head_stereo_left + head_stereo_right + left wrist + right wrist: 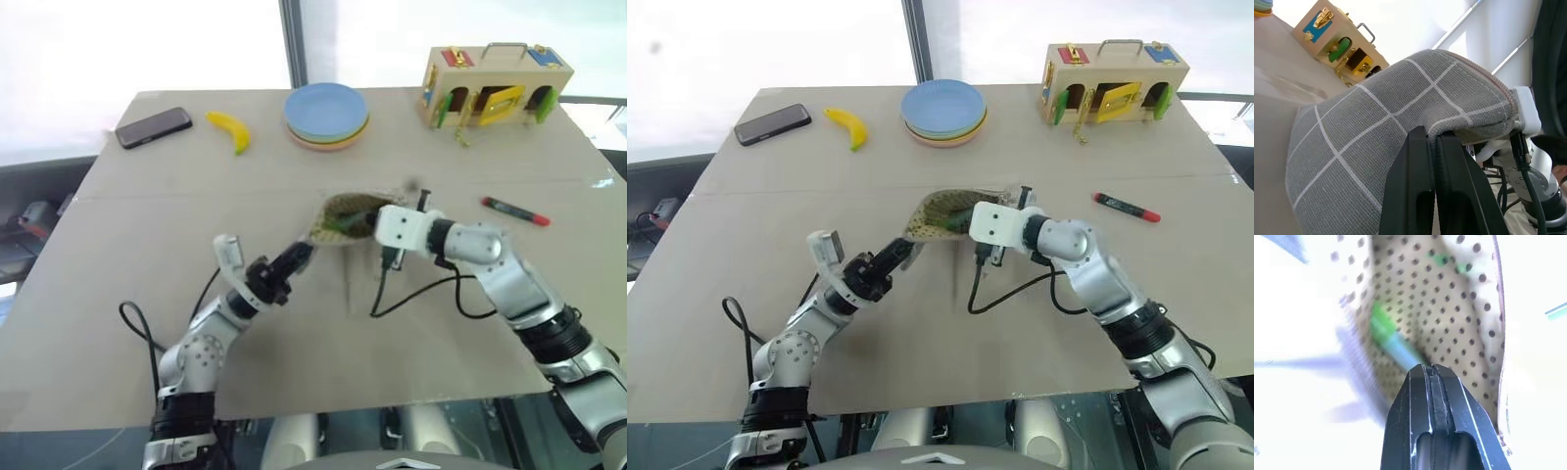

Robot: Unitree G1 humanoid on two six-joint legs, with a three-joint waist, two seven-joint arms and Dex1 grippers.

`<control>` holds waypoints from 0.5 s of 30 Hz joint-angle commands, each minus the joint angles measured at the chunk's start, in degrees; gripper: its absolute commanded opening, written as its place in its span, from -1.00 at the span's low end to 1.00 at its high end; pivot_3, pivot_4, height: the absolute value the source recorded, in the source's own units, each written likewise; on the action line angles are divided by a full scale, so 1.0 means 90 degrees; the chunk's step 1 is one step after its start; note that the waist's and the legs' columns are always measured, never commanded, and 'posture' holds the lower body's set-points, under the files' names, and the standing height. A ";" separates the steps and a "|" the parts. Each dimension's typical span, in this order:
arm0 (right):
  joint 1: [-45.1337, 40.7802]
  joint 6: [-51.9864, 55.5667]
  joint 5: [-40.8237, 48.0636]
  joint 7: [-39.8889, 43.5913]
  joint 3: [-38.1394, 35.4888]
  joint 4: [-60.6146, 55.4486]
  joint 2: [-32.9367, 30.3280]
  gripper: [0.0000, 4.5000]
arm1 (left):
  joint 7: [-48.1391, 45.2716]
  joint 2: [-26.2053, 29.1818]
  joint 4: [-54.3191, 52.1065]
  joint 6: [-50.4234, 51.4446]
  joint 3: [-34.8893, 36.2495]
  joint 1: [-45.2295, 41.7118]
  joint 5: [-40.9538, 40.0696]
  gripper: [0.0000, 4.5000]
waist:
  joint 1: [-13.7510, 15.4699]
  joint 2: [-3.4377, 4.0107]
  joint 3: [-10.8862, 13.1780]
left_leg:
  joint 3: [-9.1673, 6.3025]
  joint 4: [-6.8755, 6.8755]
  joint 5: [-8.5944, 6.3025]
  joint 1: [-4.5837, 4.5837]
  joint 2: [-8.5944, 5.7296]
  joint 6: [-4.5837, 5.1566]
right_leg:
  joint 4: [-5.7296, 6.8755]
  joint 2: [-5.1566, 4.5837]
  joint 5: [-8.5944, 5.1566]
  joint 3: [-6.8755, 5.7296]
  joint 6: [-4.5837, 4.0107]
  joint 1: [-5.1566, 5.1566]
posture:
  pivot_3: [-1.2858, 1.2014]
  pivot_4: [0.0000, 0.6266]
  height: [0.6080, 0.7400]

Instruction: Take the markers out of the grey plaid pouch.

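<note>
Grey plaid pouch (pixel 338 221) sits lifted at mid-frame on my worktop (pixel 118 323). Nearest me, my left gripper (pixel 304 253) has its fingers clamped on the pouch's lower-left edge. My right gripper (pixel 1432 369) is inside the mouth, fingers closed near the green marker (pixel 1393 340). Farther right lies the red marker (pixel 514 211).

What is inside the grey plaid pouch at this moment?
Inside the grey plaid pouch, against its dotted yellowish lining, lies the green marker, with the right gripper reaching in. The pouch's deeper end is hidden. The red marker lies outside on the table.
</note>
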 commanded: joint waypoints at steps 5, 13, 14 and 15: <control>-0.0160 0.0026 -0.0318 0.0316 0.0336 -0.0085 0.0138 -0.09 | -0.0163 0.0165 -0.0240 0.1222 0.0075 -0.0117 -0.0996 -1.00 | -0.0004 0.0000 0.0000 | -0.0001 -0.0001 0.0000 -0.0001 -0.0002 0.0000 | 0.0000 0.0002 0.0001 0.0000 0.0001 -0.0002 | 0.03 -0.52 1.00; -0.0983 0.2123 0.0485 0.2420 -0.0048 -0.1986 -0.1058 -0.09 | 0.0824 0.0254 0.0036 0.2945 0.0693 -0.0294 -0.3280 -1.00 | 0.0012 0.0002 0.0020 | -0.0008 0.0001 0.0000 -0.0006 0.0005 0.0001 | 0.0001 -0.0016 0.0001 0.0000 0.0003 -0.0002 | 0.03 -0.52 1.00; -0.1100 0.2364 0.0570 0.2539 -0.0078 -0.2134 -0.1192 -0.09 | 0.0920 0.0263 0.0086 0.3003 0.0732 -0.0313 -0.3353 -1.00 | 0.0016 0.0001 0.0019 | -0.0010 0.0002 0.0000 -0.0007 0.0003 0.0001 | 0.0000 -0.0016 0.0001 -0.0003 0.0003 -0.0002 | 0.03 -0.52 1.00; -0.1236 0.2603 0.0635 0.2691 -0.0061 -0.2281 -0.1368 -0.09 | 0.0928 0.0278 0.0162 0.2942 0.0725 -0.0310 -0.3181 -1.00 | 0.0016 -0.0002 0.0018 | -0.0017 0.0002 0.0000 -0.0005 0.0003 0.0001 | 0.0000 -0.0015 0.0000 -0.0010 0.0002 0.0001 | 0.03 -0.52 1.00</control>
